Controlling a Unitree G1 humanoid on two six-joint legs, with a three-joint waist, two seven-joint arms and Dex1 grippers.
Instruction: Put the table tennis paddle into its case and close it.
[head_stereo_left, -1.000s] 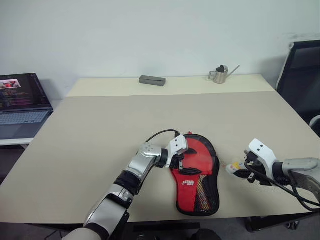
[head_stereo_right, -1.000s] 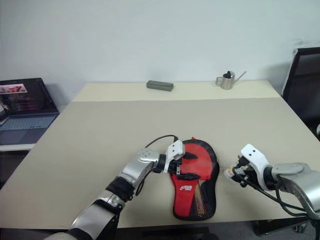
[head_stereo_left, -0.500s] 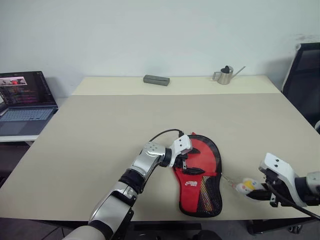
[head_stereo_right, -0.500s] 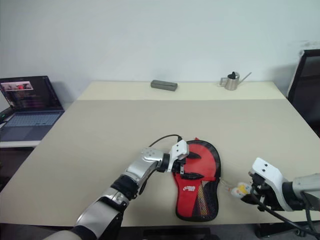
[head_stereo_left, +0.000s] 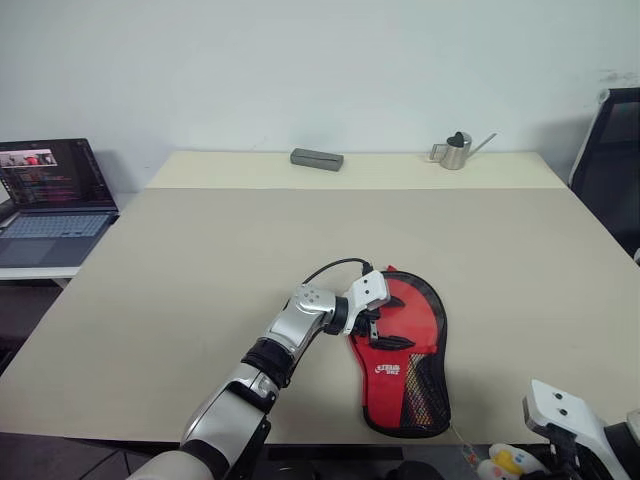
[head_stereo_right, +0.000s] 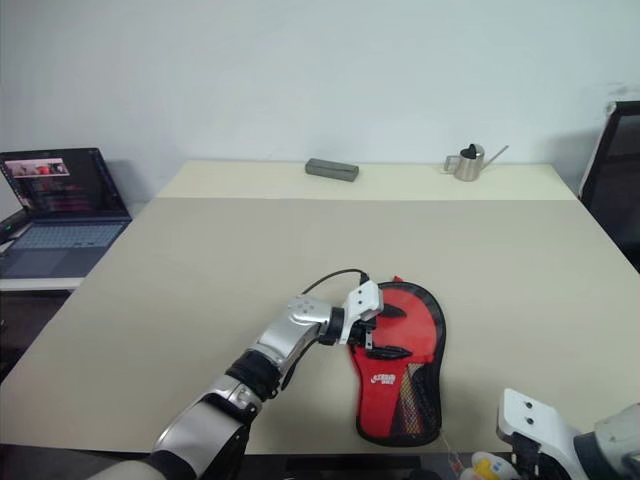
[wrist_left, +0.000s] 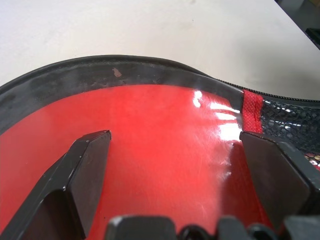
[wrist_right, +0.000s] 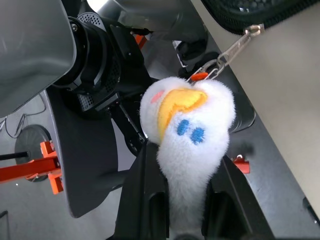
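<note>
We are in the closing step: our right gripper (wrist_right: 182, 200) has its fingers clamped on the white duck charm (wrist_right: 187, 135) that hangs by a small clip chain (wrist_right: 227, 50) from the case (head_stereo_left: 405, 345), and it sits off the near edge of the table, at about five o'clock from the case. Our left gripper (head_stereo_left: 368, 312) rests on the case at its nine o'clock side with both fingers (wrist_left: 82, 170) spread wide and laid flat on the glossy red surface, pinching nothing. The case lies near the front edge of the table, round end toward twelve o'clock and black mesh pocket (head_stereo_left: 425, 385) toward six. We cannot tell whether that shiny red is the case's flap or the table tennis paddle showing through, so we judge the paddle to be inside without seeing its handle. To do this well, we should keep the left fingers pressing down so the case does not slide, and draw the charm along the curve of the black trim rather than straight away, since a straight tug could drag the whole case off the table. The beige table (head_stereo_left: 200, 260) is otherwise sparse: a grey block (head_stereo_left: 317, 159) at twelve o'clock, a small metal watering can (head_stereo_left: 455, 150) at one o'clock, an open laptop (head_stereo_left: 50, 195) on a side desk at ten, a black chair (head_stereo_left: 610, 150) at two.
</note>
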